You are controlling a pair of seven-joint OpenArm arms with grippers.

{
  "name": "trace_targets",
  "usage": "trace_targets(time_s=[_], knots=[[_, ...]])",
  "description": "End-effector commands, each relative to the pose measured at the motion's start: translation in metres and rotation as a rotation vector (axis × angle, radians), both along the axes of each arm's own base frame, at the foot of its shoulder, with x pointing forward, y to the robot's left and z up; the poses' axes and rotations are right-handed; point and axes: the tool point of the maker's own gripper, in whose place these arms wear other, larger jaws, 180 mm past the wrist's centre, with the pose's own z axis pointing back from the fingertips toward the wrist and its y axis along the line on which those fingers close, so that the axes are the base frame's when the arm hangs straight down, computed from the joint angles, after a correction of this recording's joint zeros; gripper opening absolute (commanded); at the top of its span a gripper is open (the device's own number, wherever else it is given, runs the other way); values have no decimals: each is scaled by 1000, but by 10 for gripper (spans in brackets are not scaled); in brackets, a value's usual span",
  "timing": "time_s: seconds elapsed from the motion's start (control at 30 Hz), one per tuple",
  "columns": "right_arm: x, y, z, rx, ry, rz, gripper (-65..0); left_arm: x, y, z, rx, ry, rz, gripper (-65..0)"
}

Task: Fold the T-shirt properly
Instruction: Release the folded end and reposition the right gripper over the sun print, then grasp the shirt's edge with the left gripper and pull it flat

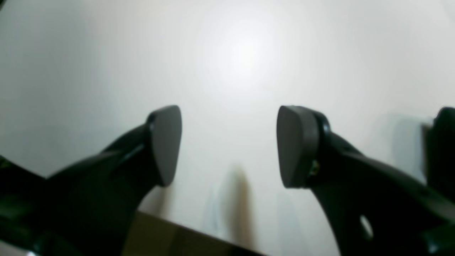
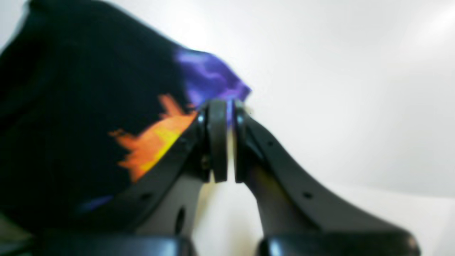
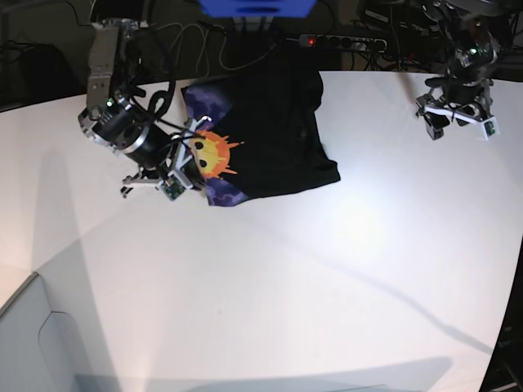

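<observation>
From the base view, the T-shirt (image 3: 270, 131) lies near the far edge of the white table (image 3: 286, 286), printed side up, the orange sun and purple clouds toward the side where the right gripper (image 3: 189, 167) is above the cloth. A power strip (image 3: 343, 39) with a red light and some cables (image 3: 176, 37) lie just beyond the table's far edge. The left gripper (image 3: 458, 114) hangs well apart from the shirt over the opposite corner.

The right wrist view gives what the overhead cannot: the right gripper (image 2: 226, 140) has its jaws drawn nearly together, empty above the T-shirt (image 2: 89, 106) edge at the purple print, the black cloth bunched up beside it. It is blurred.

The left wrist view shows the left gripper (image 1: 229, 145) spread wide with nothing between its pads (image 1: 167, 142), only bare table (image 1: 241, 53) beneath, and a dark strip at the bottom edge.
</observation>
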Motion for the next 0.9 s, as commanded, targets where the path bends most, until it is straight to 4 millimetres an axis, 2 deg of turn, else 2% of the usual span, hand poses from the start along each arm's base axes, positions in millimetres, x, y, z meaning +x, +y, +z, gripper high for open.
trace_targets(time_s=[0.0,0.17,0.33,0.47,0.53,0.6,0.8,0.87], knots=[[-5,10,9,28,-25,27,-642,8,3,13,24,-45,-9,-244],[-37,17,-17,41,77,41,-644,15,-12,17,-102,-109,-21,-243],[-52,13,-44,38,168,33,-644,21,-32,22,-251,-167,-31,-243],[-60,5,-67,20,236,36,-645,23,-58,21,-413,-157,-66,-236],[-59,0,-69,6,240,36,-645,26,-79,20,-501,-155,-99,-202],[-56,-4,-61,-5,213,40,-645,28,-97,19,-561,-148,-132,-183],[-51,-8,-18,-23,83,25,-645,30,-160,13,-690,-102,-270,-180],[-49,-9,-9,-31,57,24,-645,28,-180,11,-723,-80,-316,-179]])
